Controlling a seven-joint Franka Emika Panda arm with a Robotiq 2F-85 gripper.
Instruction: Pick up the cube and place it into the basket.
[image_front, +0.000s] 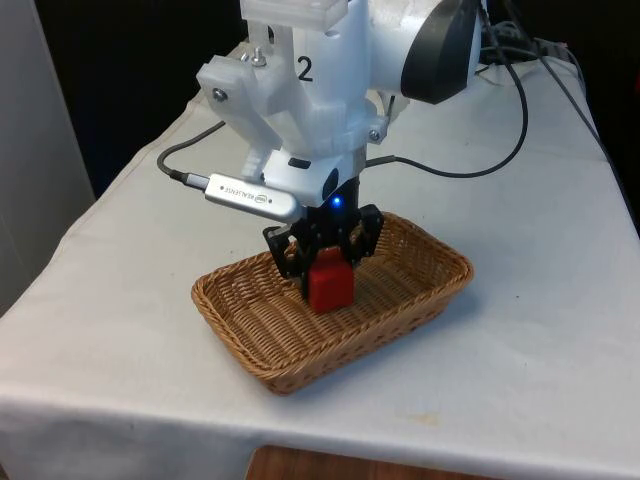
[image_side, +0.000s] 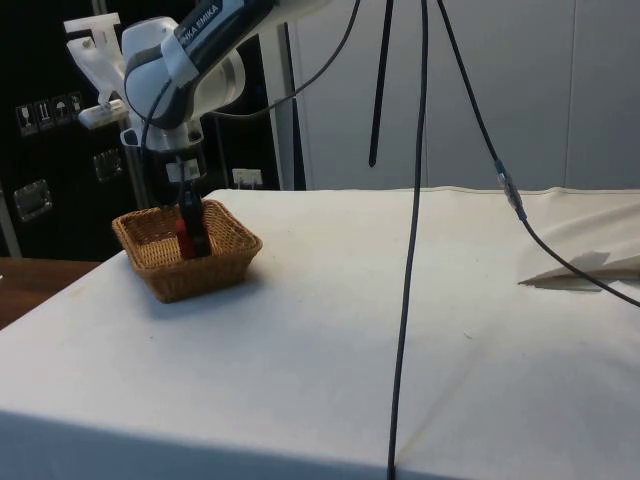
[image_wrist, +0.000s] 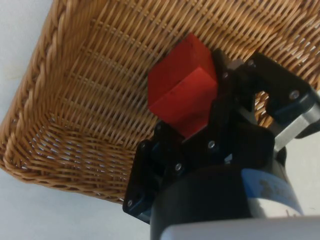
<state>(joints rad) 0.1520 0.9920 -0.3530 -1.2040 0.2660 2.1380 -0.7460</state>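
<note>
A red cube (image_front: 330, 285) is inside the woven wicker basket (image_front: 232, 340), low over its floor and slightly tilted. My black gripper (image_front: 328, 262) reaches down into the basket from above and is shut on the cube's upper part. In the side view the gripper (image_side: 191, 232) stands inside the basket (image_side: 205, 275), with a sliver of the red cube (image_side: 182, 238) beside the fingers. The wrist view has the cube (image_wrist: 180, 85) pinched between the two fingers (image_wrist: 227, 80), with the basket's woven floor and rim (image_wrist: 35, 100) behind it.
The basket sits near the table's front edge in the front view, on the white cloth (image_front: 520, 360). Black cables (image_front: 500, 150) lie on the cloth behind the arm. In the side view a black cable (image_side: 412, 250) hangs down over the table.
</note>
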